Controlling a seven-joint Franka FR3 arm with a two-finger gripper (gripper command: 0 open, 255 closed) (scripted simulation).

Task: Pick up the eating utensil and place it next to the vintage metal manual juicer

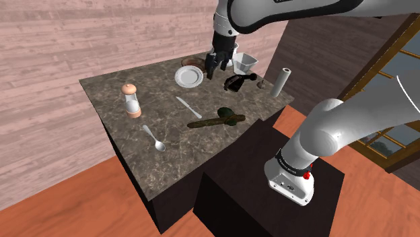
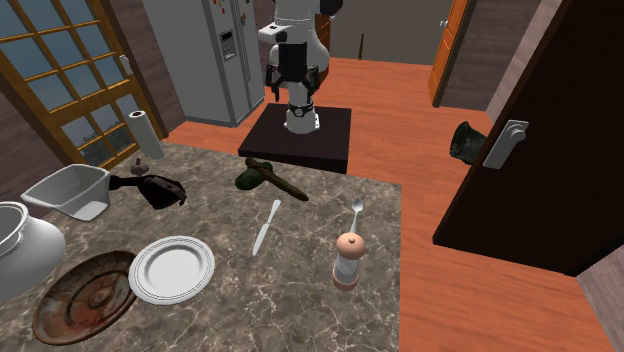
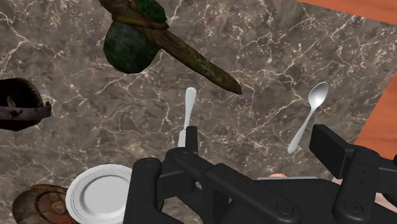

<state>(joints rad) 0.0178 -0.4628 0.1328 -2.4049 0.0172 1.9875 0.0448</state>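
The tool point(image 1: 216, 71) hangs above the far end of a dark marbled worktop point(image 1: 101, 91), its two black fingers standing apart with nothing between them. In the second exterior view we see it point(image 2: 291, 88) well above the surface, in front of the white arm.

The spoon point(image 1: 154, 138) lies flat on the worktop near the edge at the shoulder view's left, untouched and well apart from the tool. A table knife point(image 1: 188, 108) lies between it and a stone axe, a greenish piece with a long brown handle resting near the edge closest to the stand. A shaker with a rounded pinkish top point(image 1: 132, 99) stands upright near the spoon.

Looking down from the wrist, we see the spoon point(image 3: 308, 114) beside the right-hand finger, the knife point(image 3: 189, 108) just past the other finger, and the stone axe beyond the knife.

Under the tool's end of the worktop sit a white plate point(image 1: 189, 76), a brown dish point(image 1: 192, 62), a white tub point(image 1: 243, 64), the dark metal juicer point(image 1: 237, 82) and an upright paper roll point(image 1: 281, 81).
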